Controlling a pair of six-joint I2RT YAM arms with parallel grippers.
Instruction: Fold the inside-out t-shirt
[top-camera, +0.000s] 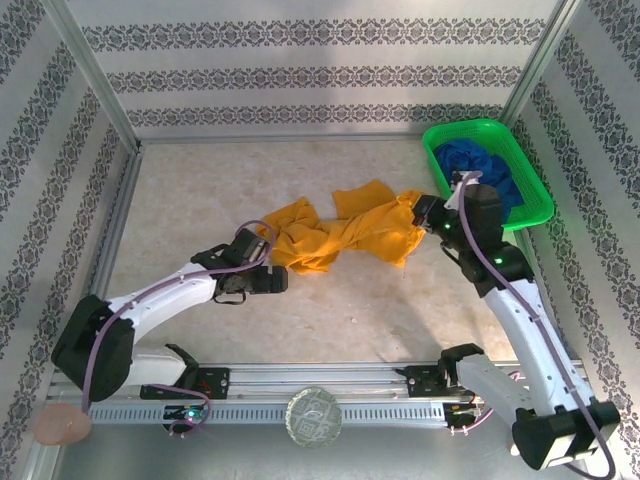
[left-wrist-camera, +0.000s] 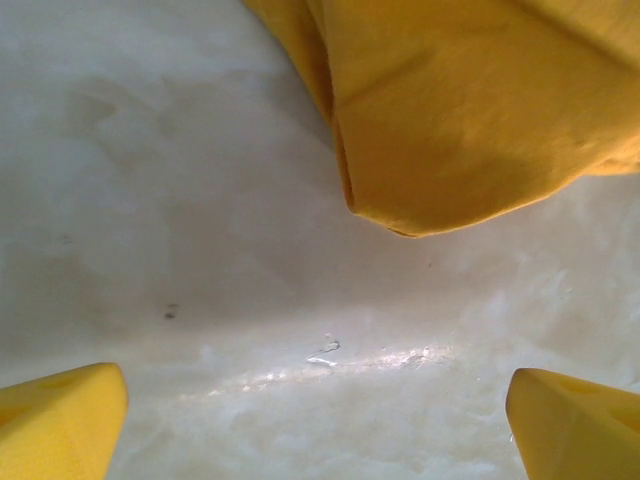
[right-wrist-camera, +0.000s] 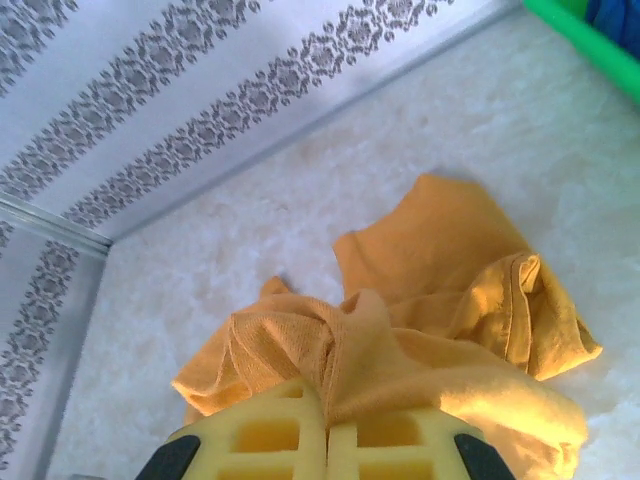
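Two hands | left hand (left-wrist-camera: 320, 405) wide, low beside t-shirt (top-camera: 345, 235) | right hand (right-wrist-camera: 325, 440) clamped on its bunched end

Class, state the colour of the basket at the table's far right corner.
The basket is bright green, best seen in the top external view.

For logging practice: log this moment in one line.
left gripper: open, near t-shirt edge | right gripper: shut on t-shirt | t-shirt: crumpled on table

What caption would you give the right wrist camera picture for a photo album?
The right hand pinches a bunched fold of the crumpled mustard t-shirt lying on the pale table.
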